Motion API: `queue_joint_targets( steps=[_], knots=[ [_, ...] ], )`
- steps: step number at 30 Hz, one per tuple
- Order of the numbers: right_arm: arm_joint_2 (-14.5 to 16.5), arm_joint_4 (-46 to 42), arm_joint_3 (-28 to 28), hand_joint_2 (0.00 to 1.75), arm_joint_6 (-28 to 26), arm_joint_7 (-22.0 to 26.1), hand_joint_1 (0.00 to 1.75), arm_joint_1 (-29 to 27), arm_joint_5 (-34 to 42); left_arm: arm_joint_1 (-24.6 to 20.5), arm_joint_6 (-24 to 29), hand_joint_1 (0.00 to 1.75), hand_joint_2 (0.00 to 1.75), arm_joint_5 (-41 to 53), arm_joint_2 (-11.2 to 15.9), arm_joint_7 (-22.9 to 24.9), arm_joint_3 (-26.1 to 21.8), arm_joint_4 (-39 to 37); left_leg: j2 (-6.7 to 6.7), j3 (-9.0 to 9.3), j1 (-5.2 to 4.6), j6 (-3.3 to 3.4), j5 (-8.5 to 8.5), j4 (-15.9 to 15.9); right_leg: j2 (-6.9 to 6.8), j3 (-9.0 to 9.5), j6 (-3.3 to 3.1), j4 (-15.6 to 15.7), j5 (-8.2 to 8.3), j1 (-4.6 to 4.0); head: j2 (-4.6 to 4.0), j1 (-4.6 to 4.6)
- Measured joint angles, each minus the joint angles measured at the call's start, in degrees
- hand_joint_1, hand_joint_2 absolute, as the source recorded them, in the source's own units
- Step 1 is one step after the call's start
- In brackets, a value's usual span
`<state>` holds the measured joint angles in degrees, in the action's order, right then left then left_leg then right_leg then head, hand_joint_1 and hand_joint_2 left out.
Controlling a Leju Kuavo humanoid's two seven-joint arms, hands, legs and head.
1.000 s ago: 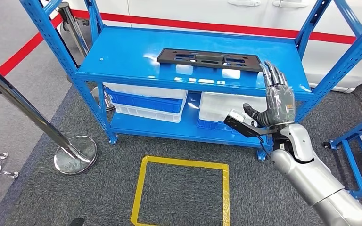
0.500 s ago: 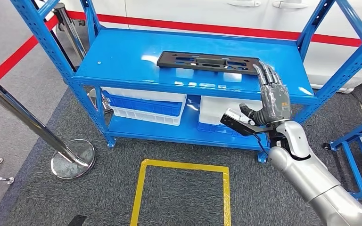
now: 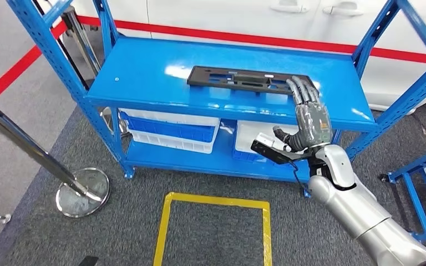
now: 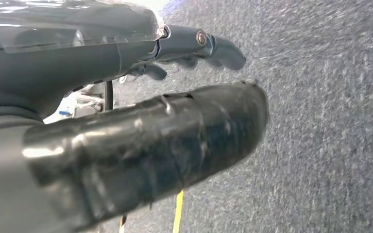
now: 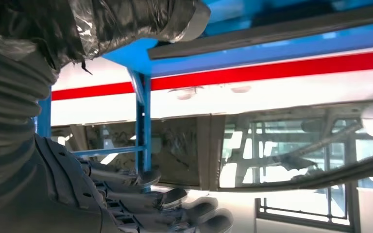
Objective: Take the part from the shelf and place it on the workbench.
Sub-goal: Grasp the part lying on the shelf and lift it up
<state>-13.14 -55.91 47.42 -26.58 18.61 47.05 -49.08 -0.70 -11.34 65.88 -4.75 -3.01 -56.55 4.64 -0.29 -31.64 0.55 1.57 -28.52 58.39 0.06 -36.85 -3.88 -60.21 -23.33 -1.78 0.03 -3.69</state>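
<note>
- The step in hand looks like the reach for the pick: the right hand (image 3: 309, 119) is raised in front of the blue steel shelf (image 3: 144, 72), fingers straight and spread, thumb held apart, holding nothing.
- The long flat black plastic part with slots (image 3: 238, 79) lies on the shelf's top deck, just beyond the fingertips (image 3: 302, 86); the tips overlap its near end in the head view, but whether they touch it I cannot tell.
- In the right wrist view the spread fingers (image 5: 175, 199) sit below a blue edge and a dark strip, which suggests the hand is at about deck level, with the thumb (image 5: 141, 19) above.
- The next move, as I judge it, calls for sliding the fingers under or over the near end of the part and closing the thumb on it; the part is thin and lies flat, so getting a finger beneath it may be awkward.
- The left hand (image 4: 175, 97) hangs over grey carpet, fingers loosely extended and holding nothing.
- The workbench is nowhere to be pointed at, so the carry is not yet begun.
- Under the right hand, on the lower deck, stand white and blue plastic bins (image 3: 169, 127); they are below the reach path.
- The shelf's blue upright post (image 3: 374, 39) rises off to the hand's outer side, well apart from the part.
- A chrome barrier post on a round base (image 3: 80, 191) stands far across from the hand, and a yellow taped square (image 3: 216, 227) marks the carpet in front of the shelf.
</note>
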Motion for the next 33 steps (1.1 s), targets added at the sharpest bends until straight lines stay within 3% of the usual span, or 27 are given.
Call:
queue_joint_targets(
  steps=[2, 3, 5, 7, 8, 9, 11, 13, 17, 19, 21, 22, 23, 24, 25, 27, 30, 33],
  knots=[
    [0.15, -0.22, 0.06, 1.75, 0.01, -0.02, 0.00, 0.07, 0.06, 0.01, 0.04, 0.00, 0.00, -0.02, 0.03, -0.01, 0.11, 0.04, 0.14, 0.08, -0.26, -0.46, -0.75, 0.44, -0.14, 1.87, 0.25, 2.75, -0.26, 0.56, -0.01, 0.01],
    [0.25, -0.32, 0.10, 1.75, 0.02, -0.03, 0.00, 0.09, 0.08, 0.01, 0.07, 0.00, 0.00, -0.02, 0.09, -0.01, 0.15, 0.07, 0.13, -0.70, -0.32, -0.74, -1.66, 2.20, -0.22, 2.91, 0.37, 4.13, -0.41, 1.00, -0.01, -0.06],
    [0.37, -0.34, 0.23, 1.75, 0.09, -0.04, 0.00, 0.01, 0.13, 0.03, 0.09, 0.00, 0.00, 0.01, 0.28, -0.01, 0.20, 0.08, 0.07, -4.25, 0.09, -1.52, -4.10, 8.67, -0.29, 4.01, 0.59, 5.12, -0.81, 1.57, -0.01, -0.21],
    [0.42, -0.24, 0.43, 1.75, 0.14, -0.04, 0.00, -0.28, 0.19, 0.22, -0.13, 0.00, 0.00, 0.07, 0.59, -0.10, 0.22, 0.08, 0.07, -7.67, 0.69, -2.44, -4.58, 13.58, -0.19, 4.64, 1.07, 4.82, -1.57, 2.06, -0.01, -0.21],
    [0.44, -0.20, 0.53, 1.75, 0.11, -0.02, 0.00, -0.42, 0.23, 0.34, -0.31, 0.00, 0.00, 0.11, 0.73, -0.27, 0.23, 0.08, 0.10, -8.20, 1.03, -2.91, -3.16, 13.33, -0.07, 4.92, 1.48, 4.43, -2.11, 2.37, -0.01, -0.22],
    [0.46, -0.15, 0.61, 1.75, 0.08, 0.00, 0.00, -0.49, 0.28, 0.43, -0.47, 0.00, 0.00, 0.18, 0.85, -0.49, 0.24, 0.08, 0.14, -7.75, 1.38, -3.36, -0.75, 11.06, 0.05, 5.18, 1.97, 3.84, -2.76, 2.71, -0.01, -0.22],
    [0.45, -0.04, 0.68, 1.75, -0.01, 0.08, 0.00, -0.52, 0.33, 0.46, -0.54, 0.00, 0.00, 0.35, 0.97, -0.92, 0.30, -0.02, 0.16, -5.69, 1.74, -4.07, 3.08, 5.11, 0.20, 5.32, 3.12, 2.25, -4.27, 3.16, -0.01, -0.34],
    [0.44, 0.11, 0.75, 1.75, -0.01, 0.23, 0.00, -0.52, 0.39, 0.32, -0.36, 0.00, 0.00, 0.51, 1.01, -1.16, 0.40, -0.23, 0.03, -4.70, 1.64, -3.62, 3.20, 2.51, 0.32, 4.78, 4.08, 0.91, -5.25, 3.07, 0.00, -0.52],
    [0.48, 0.33, 0.87, 1.75, 0.04, 0.65, 0.00, -0.39, 0.81, 0.17, 0.10, 0.00, 0.00, 0.66, 1.07, -1.28, 0.49, -0.42, -0.07, -4.40, 1.47, -1.49, 2.21, 2.26, 0.41, 4.29, 4.96, 0.04, -6.12, 3.22, -0.01, -0.47],
    [0.48, 0.53, 0.88, 1.75, 0.19, 0.92, 0.00, 0.00, 0.95, 0.06, 0.21, 0.00, 0.00, 0.72, 1.07, -1.29, 0.49, -0.42, -0.06, -3.82, 1.55, -0.72, 1.98, 1.97, 0.24, 2.11, 5.22, -4.49, -8.20, 3.31, -0.01, -0.34],
    [0.48, 1.01, 0.95, 1.75, 0.46, 1.21, 0.00, 0.25, 1.11, -0.04, 0.11, 0.00, 0.00, 0.80, 1.08, -1.21, 0.49, -0.42, -0.07, -3.37, 1.34, -0.18, 1.57, 1.94, 0.15, -2.22, 5.22, -11.94, -10.48, 3.24, -0.01, -0.31],
    [0.48, 1.30, 0.97, 1.75, 0.58, 1.32, 0.00, 0.26, 1.21, -0.08, -0.01, 0.00, 0.00, 0.82, 1.08, -1.15, 0.49, -0.42, -0.10, -3.08, 1.17, -0.01, 1.32, 1.94, 0.15, -4.06, 5.13, -14.45, -10.66, 3.18, -0.01, -0.31],
    [0.48, 1.58, 0.99, 1.75, 0.67, 1.39, 0.00, 0.27, 1.31, -0.10, -0.15, 0.00, 0.00, 0.84, 1.08, -1.06, 0.48, -0.42, -0.15, -2.72, 0.99, 0.08, 1.05, 1.94, 0.16, -5.08, 4.93, -15.10, -9.78, 3.10, -0.01, -0.31],
    [0.48, 1.80, 0.99, 1.75, 0.72, 1.44, 0.00, 0.35, 1.38, -0.13, -0.26, 0.00, 0.00, 0.84, 1.08, -0.92, 0.48, -0.42, -0.22, -2.25, 0.80, 0.10, 0.72, 1.94, 0.16, -5.02, 4.53, -13.50, -7.72, 2.91, -0.01, -0.31],
    [0.48, 1.97, 0.99, 1.75, 0.72, 1.45, 0.00, 0.51, 1.44, -0.17, -0.37, 0.00, 0.00, 0.85, 1.08, -0.79, 0.47, -0.42, -0.28, -1.68, 0.61, 0.07, 0.35, 1.92, 0.19, -4.12, 3.95, -10.16, -4.94, 2.61, -0.01, -0.32],
    [0.48, 2.38, 0.99, 1.75, 0.71, 1.55, 0.00, 0.94, 1.54, -0.24, -0.62, 0.00, 0.00, 0.90, 1.00, -0.55, 0.46, -0.42, -0.37, -0.75, 0.43, -0.15, -0.24, 1.63, 0.20, -1.85, 2.61, -4.11, -1.14, 1.87, 0.00, -0.44],
    [0.48, 2.97, 0.99, 1.75, 0.68, 1.91, 0.00, 1.39, 1.66, -0.47, -0.83, 0.00, 0.00, 0.93, 0.92, -0.46, 0.46, -0.40, -0.39, -0.28, 0.68, -0.90, -0.35, 0.84, 0.17, -0.53, 1.74, -1.55, -0.56, 1.07, 0.01, -0.36],
    [0.77, 3.12, 0.99, 1.75, 0.78, 1.88, 0.00, 1.81, 1.76, -0.66, -0.76, 0.00, 0.00, 0.93, 0.86, -0.38, 0.46, -0.33, -0.07, -0.37, 0.58, -1.62, -1.24, 1.23, 0.03, 1.96, 1.47, 2.24, -1.06, 1.77, 0.00, -0.40]
  ],
)
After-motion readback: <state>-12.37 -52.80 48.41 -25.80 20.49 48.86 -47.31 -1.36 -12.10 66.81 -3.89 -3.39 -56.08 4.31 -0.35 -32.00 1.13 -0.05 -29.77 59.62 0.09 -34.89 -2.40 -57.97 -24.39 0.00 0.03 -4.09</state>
